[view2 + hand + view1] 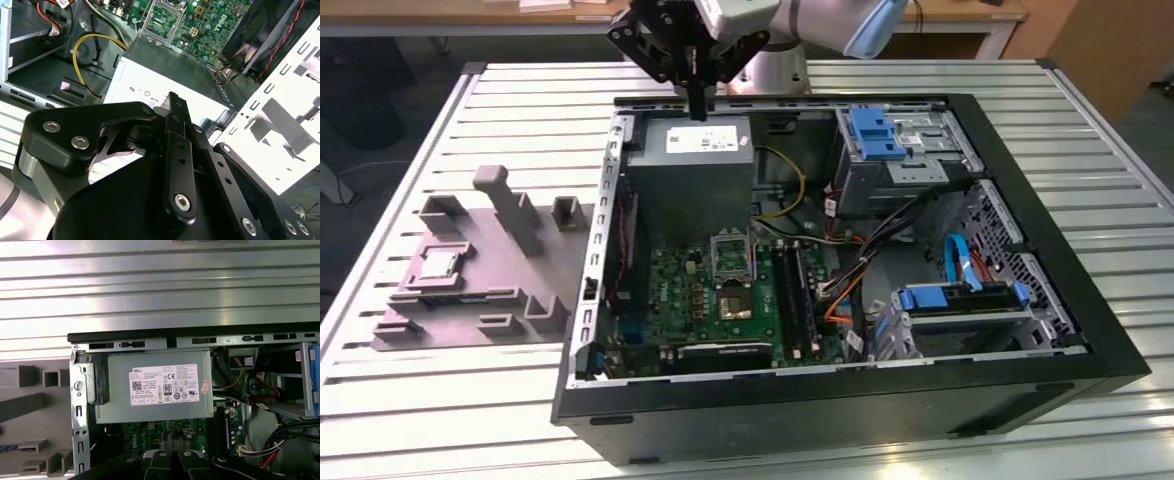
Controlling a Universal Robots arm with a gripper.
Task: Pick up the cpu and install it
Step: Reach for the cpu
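The cpu (439, 265), a small pale square chip, lies in a recess of the grey fixture (494, 300) on the exterior view's left, outside the computer case. My gripper (702, 108) hangs over the far edge of the case, above the grey power supply box (694, 170), well away from the cpu. Its fingers are shut together with nothing between them, as the second wrist view shows at the gripper (173, 102). The dark cpu socket (728, 298) sits on the green motherboard (674, 300), its metal frame (731, 243) raised; the socket (162, 20) is bare.
The black open case (1067, 300) stands on a slatted metal table (1121, 130). Blue drive brackets (874, 132), cables (907, 225) and a drive cage (961, 315) fill the case's right side. The labelled power supply (155, 385) lies under the wrist. Fixture posts (520, 205) stand upright.
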